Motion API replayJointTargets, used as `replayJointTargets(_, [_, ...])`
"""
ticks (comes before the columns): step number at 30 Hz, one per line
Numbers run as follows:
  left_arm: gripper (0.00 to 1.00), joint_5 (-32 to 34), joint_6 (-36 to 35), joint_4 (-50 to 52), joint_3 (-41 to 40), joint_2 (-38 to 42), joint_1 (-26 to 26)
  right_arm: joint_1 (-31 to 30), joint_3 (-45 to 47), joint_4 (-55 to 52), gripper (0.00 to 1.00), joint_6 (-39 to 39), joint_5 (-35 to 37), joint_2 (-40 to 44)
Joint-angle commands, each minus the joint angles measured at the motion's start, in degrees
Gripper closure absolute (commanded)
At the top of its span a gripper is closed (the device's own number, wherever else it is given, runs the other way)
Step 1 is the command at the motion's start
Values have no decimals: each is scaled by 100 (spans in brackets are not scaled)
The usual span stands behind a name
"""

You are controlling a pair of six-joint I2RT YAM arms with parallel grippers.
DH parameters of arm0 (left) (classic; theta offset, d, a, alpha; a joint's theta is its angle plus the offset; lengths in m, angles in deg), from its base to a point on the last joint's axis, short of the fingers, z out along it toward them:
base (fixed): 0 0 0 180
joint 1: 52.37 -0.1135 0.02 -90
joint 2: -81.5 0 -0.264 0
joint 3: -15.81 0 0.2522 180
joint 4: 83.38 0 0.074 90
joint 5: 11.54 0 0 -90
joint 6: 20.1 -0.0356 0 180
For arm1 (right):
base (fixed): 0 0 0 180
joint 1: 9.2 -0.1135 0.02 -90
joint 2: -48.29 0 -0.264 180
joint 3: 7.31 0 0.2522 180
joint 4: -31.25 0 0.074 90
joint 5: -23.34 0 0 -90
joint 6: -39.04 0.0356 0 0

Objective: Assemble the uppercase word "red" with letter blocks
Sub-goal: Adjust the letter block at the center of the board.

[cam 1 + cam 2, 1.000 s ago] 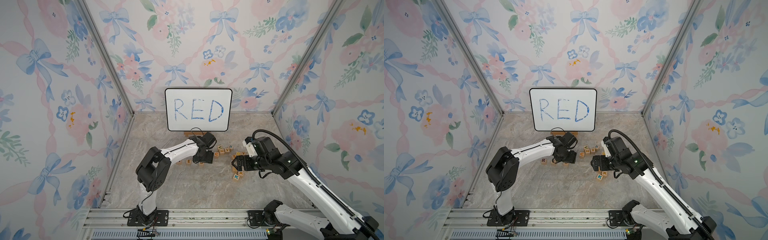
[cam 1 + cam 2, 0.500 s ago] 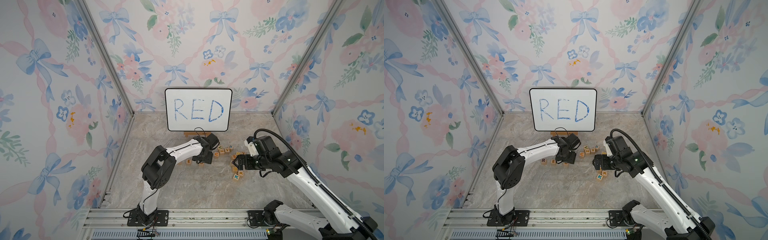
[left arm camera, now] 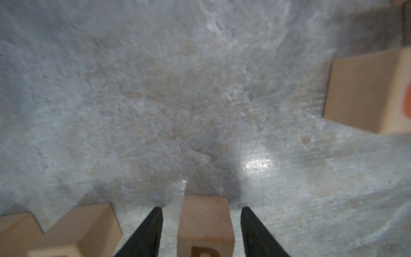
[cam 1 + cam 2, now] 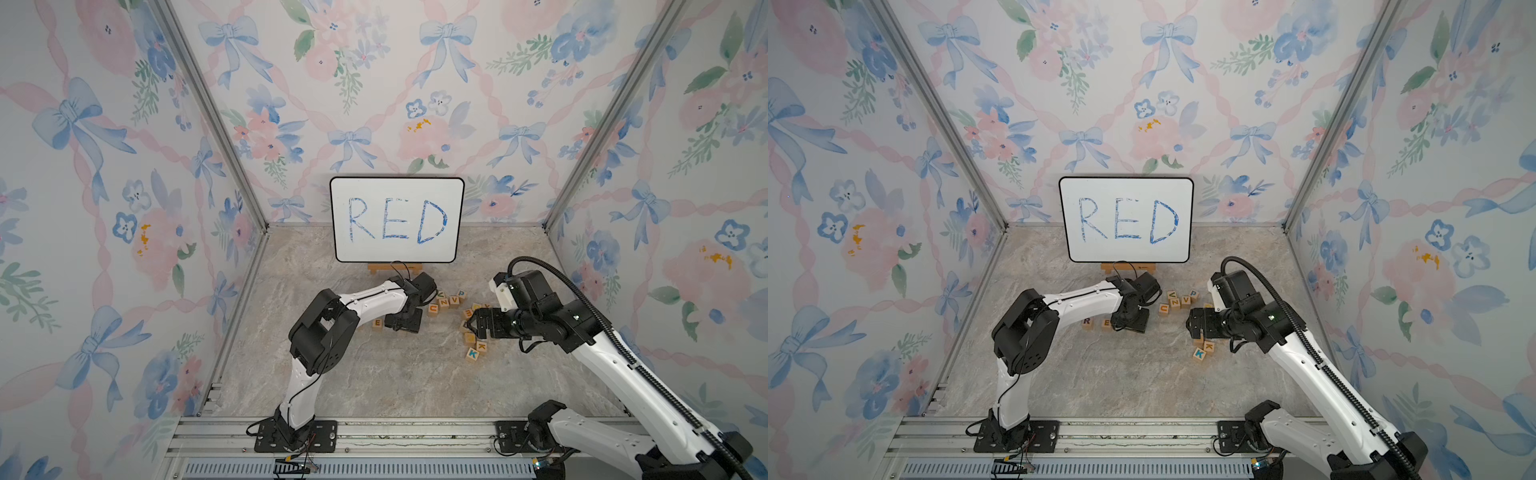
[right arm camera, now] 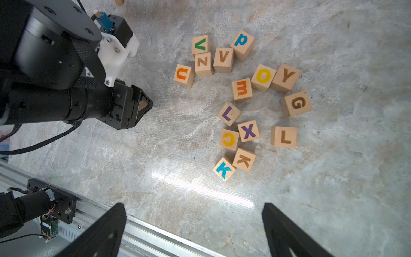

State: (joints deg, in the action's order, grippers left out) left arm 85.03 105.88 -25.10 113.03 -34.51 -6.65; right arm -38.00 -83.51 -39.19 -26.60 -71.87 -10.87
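The left gripper (image 3: pixel 201 209) is down at the bench (image 4: pixel 395 382), partly open, with its jaws either side of the D block (image 3: pixel 205 224). In the left wrist view a thin strip of bench shows between each black finger (image 3: pixel 146 233) and the block's side, so the fingers flank the cube without a visible squeeze. The block sits flat, and only the top of its letter shows. Two more wooden cubes stand in line just beside it, their letters out of sight there. A top view shows them as the E block (image 4: pixel 1106 323), next to the gripper, and the R block (image 4: pixel 1087 321) beyond it. Together they form a short row about mid-bench, toward the left edge from centre and in front of the whiteboard (image 4: pixel 397 220), which stands at the far edge with RED written in blue. The right gripper (image 5: pixel 193 208) hangs above the bench with its jaws spread wide and nothing between them, over the right half. Below it lie the loose letter blocks (image 5: pixel 242 89), scattered near one another, several touching. The teal K block (image 5: pixel 224 168) is the one nearest the front edge.
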Motion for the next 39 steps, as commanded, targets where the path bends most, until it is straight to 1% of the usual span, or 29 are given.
replayJointTargets(1, [48,-29,-55,119,3,-60,8,58,81,-99,3,-95,-61,2])
replayJointTargets(3, [53,-50,-78,119,36,-82,8,58,82,-84,3,-90,-72,-2])
replayJointTargets(4, [64,-74,-93,119,49,-105,11,58,83,-79,3,-89,-68,-3])
replayJointTargets(5, [78,-101,-103,121,60,-132,8,62,78,-69,3,-83,-70,-6])
replayJointTargets(6, [86,-128,-103,123,66,-137,8,67,82,-71,3,-83,-70,-4])
replayJointTargets(7, [91,-137,-108,128,56,-146,9,67,77,-63,3,-87,-69,-14])
replayJointTargets(13, [90,-6,-81,137,41,-102,3,76,95,-51,3,-91,-88,-8])
replayJointTargets(14, [93,60,-51,144,26,-87,-14,76,102,-40,3,-96,-97,-4])
replayJointTargets(15, [100,85,-8,160,26,-102,-33,76,111,-21,3,-85,-104,-3])
replayJointTargets(21, [100,38,271,268,65,-253,-121,76,145,58,3,-79,-170,-70])
replayJointTargets(25, [100,261,269,435,238,-287,-123,76,122,64,3,-104,-202,-110])
replayJointTargets(39, [100,325,233,493,259,-339,-171,79,63,49,3,-223,-267,-226])
